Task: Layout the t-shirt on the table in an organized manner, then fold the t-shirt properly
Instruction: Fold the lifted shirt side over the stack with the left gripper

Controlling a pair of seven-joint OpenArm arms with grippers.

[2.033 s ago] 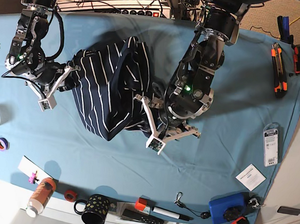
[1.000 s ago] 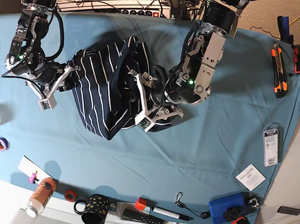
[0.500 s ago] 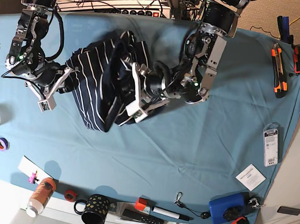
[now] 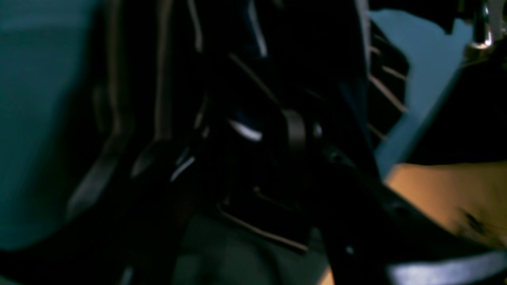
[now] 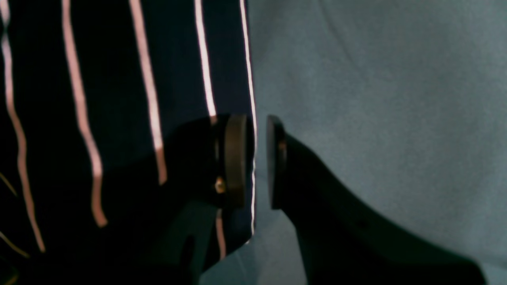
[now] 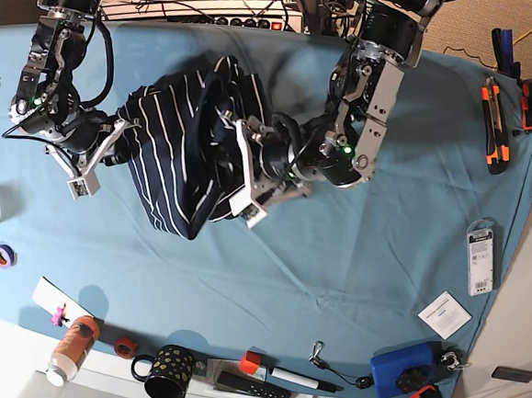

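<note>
Teal-draped table (image 6: 372, 253) fills the base view, clutter along its near edge. The t-shirt (image 6: 172, 164) sits bunched left of centre. Left gripper (image 6: 241, 165) is buried against the cloth's right side, white fingers spread either side of a fold; whether it grips, can't tell. Right gripper (image 6: 99, 154) is at the shirt's left edge.

Left wrist view: dark, blurred, stripes of the t-shirt (image 4: 257, 47) barely readable, jaws lost in shadow.

Right wrist view: right gripper (image 5: 255, 162) pads nearly together, not yet pinching the t-shirt (image 5: 119, 79) hem.
</note>
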